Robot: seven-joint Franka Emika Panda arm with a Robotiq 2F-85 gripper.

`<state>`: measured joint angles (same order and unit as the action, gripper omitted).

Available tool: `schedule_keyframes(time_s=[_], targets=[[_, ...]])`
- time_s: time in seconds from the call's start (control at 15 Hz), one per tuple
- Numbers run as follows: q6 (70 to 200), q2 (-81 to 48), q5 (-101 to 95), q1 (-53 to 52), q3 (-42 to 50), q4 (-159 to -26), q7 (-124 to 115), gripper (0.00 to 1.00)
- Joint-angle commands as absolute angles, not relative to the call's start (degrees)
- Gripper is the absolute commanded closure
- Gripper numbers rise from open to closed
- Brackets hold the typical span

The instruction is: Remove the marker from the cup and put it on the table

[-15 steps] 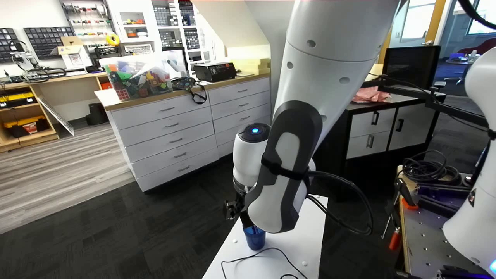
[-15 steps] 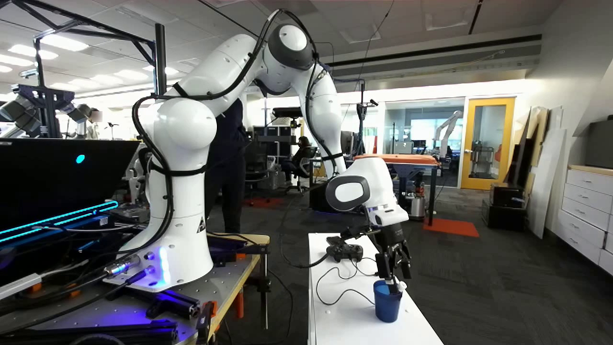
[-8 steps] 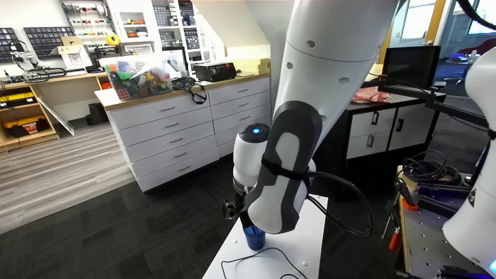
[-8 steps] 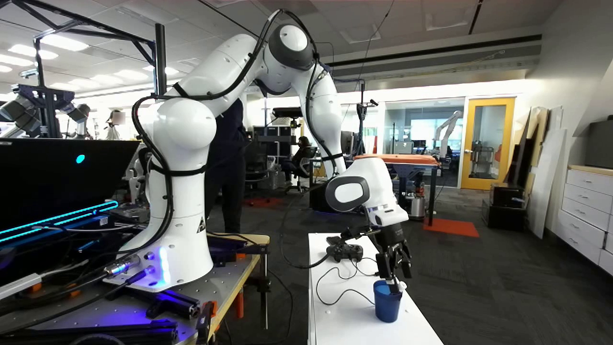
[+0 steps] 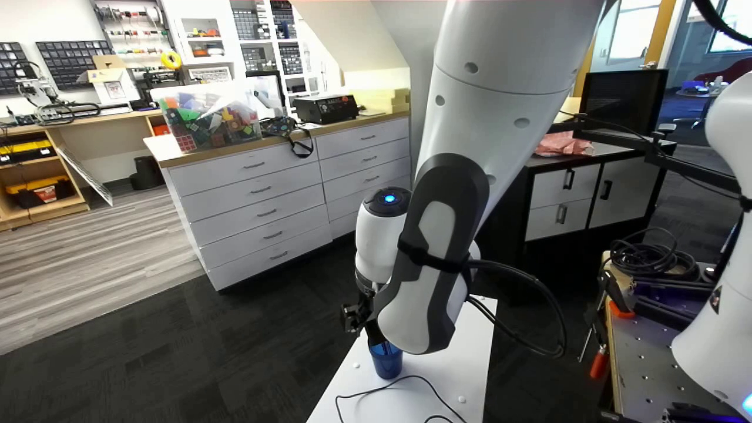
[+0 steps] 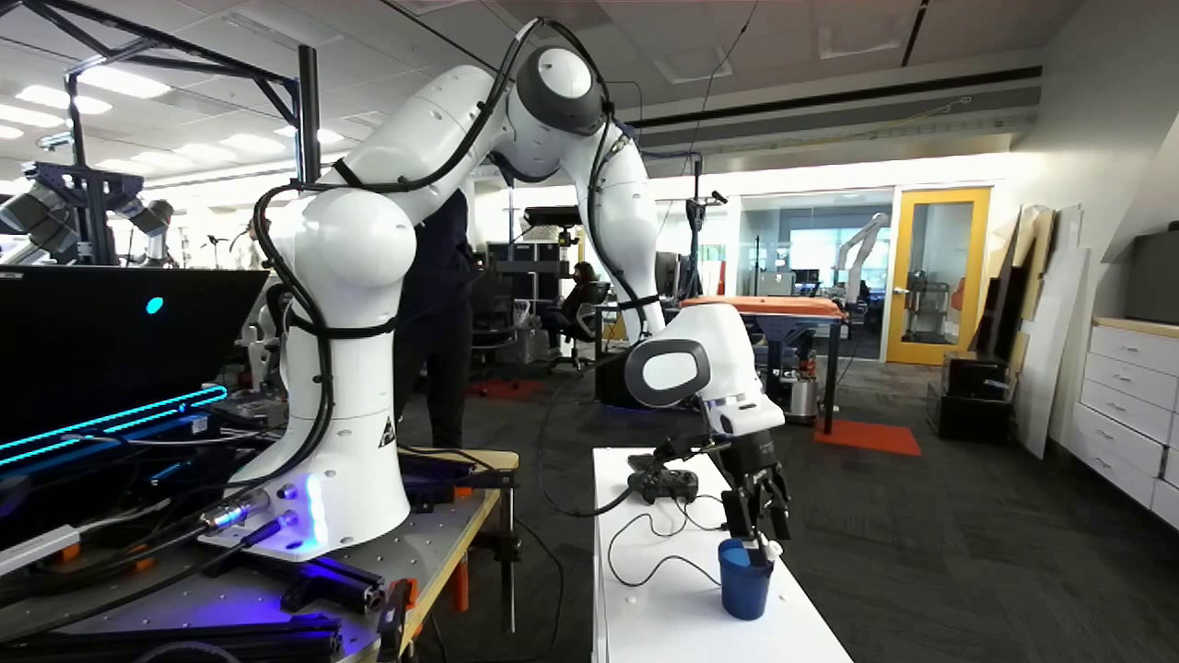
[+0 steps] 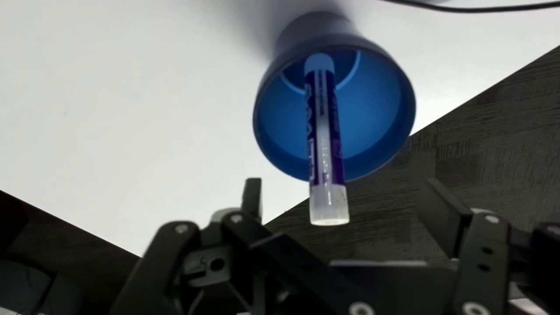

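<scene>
Past sec: you barely shift hand (image 7: 345,204), spread wide, empty; marker (image 7: 323,131) still in blue cup (image 7: 376,111), grasp prob. next.

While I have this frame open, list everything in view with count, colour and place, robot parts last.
table: 1, white, low in both exterior views
cup: 1, blue, upright on the table
marker: 1, dark purple with whitish ends, in the cup, one end out
thin cable: at least 1, black, looped on the table
game controller: 1, black, on the table
long drawer cabinet: 1, white, beyond the table in an exterior view
clear bin: 1, clear with multicoloured contents, on the long drawer cabinet
door: 1, yellow, background
people: at least 2, dark clothing, background
shelf items: too small to count, far wall
robot arm: 1, white, over the table
gripper: 1, black, open, above the cup
</scene>
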<state>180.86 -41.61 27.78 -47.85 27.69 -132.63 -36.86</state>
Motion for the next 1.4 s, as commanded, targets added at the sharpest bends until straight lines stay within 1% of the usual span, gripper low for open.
schedule_keyframes(time_s=[0.0,0.07,0.13,0.2,0.33,0.53,0.67,0.73,1.07,1.33], targets=[[180.36,-39.35,26.22,-47.15,27.69,-134.6,-37.62,0.38],[180.4,-39.34,26.23,-47.2,27.74,-134.7,-37.65,0.46],[180.45,-39.32,26.24,-47.22,27.75,-134.79,-37.65,0.51],[180.49,-39.32,26.24,-47.23,27.73,-134.85,-37.64,0.59],[180.41,-39.32,26.22,-47.29,27.82,-134.87,-37.64,0.7],[180.21,-39.32,26.14,-47.66,28.19,-134.9,-37.67,0.91],[179.96,-39.21,26.14,-48.24,28.77,-135.16,-37.85,0.98],[179.9,-39.2,26.15,-48.48,29.03,-135.27,-37.93,0.93],[179.33,-38.98,25.82,-49.81,30.71,-135.63,-37.93,0.93],[178.21,-38.13,24.94,-53.01,34.24,-136.09,-37.82,0.93]])
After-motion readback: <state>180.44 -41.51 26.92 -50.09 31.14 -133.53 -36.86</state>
